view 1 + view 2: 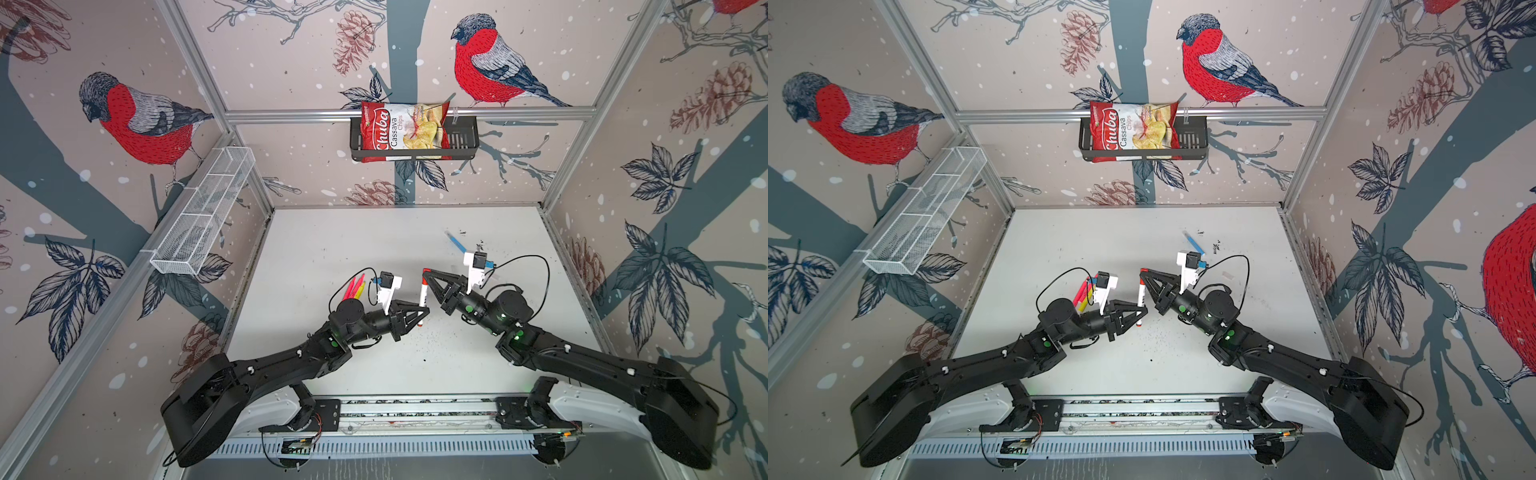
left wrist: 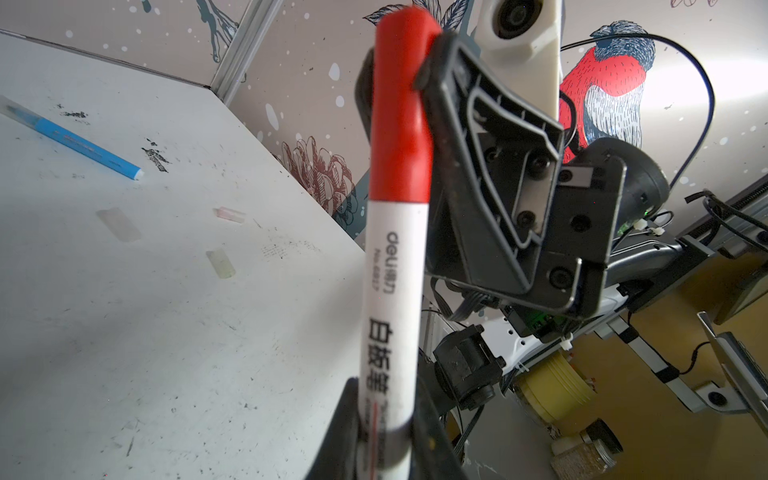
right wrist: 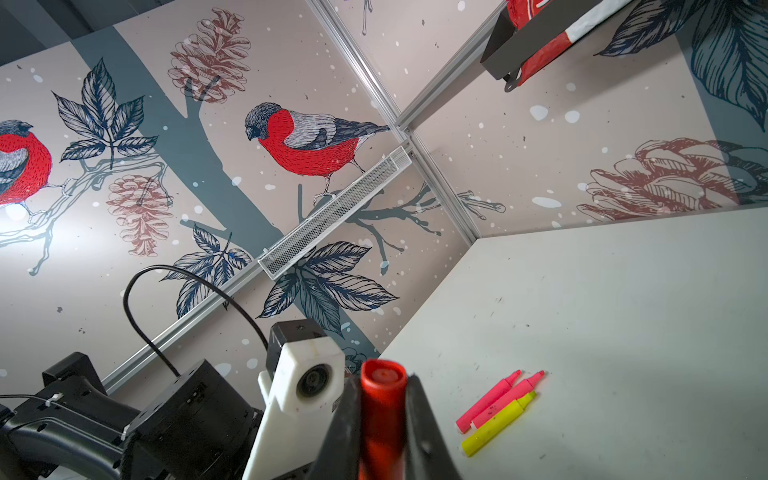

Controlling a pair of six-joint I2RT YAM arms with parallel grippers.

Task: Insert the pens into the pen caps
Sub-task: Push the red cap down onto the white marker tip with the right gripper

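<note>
A white-barrelled pen (image 1: 423, 296) (image 1: 1141, 297) stands nearly upright above the table's middle, held at both ends. My left gripper (image 1: 424, 312) (image 2: 386, 415) is shut on its lower barrel (image 2: 395, 291). My right gripper (image 1: 426, 272) (image 3: 382, 399) is shut on the red pen cap (image 2: 401, 124) (image 3: 383, 386), which sits on the barrel's upper end. Two pink pens (image 3: 490, 401) and a yellow pen (image 3: 498, 424) lie together on the left (image 1: 355, 286). A blue pen (image 1: 457, 243) (image 2: 75, 141) lies at the back right. Three translucent caps (image 2: 118, 224) (image 2: 229, 214) (image 2: 221, 264) lie loose on the table.
A black wall basket (image 1: 465, 141) on the back wall holds a chips bag (image 1: 405, 126). A white mesh rack (image 1: 203, 212) hangs on the left wall. The white table (image 1: 353, 232) is speckled with dark marks, and walls close it in on three sides.
</note>
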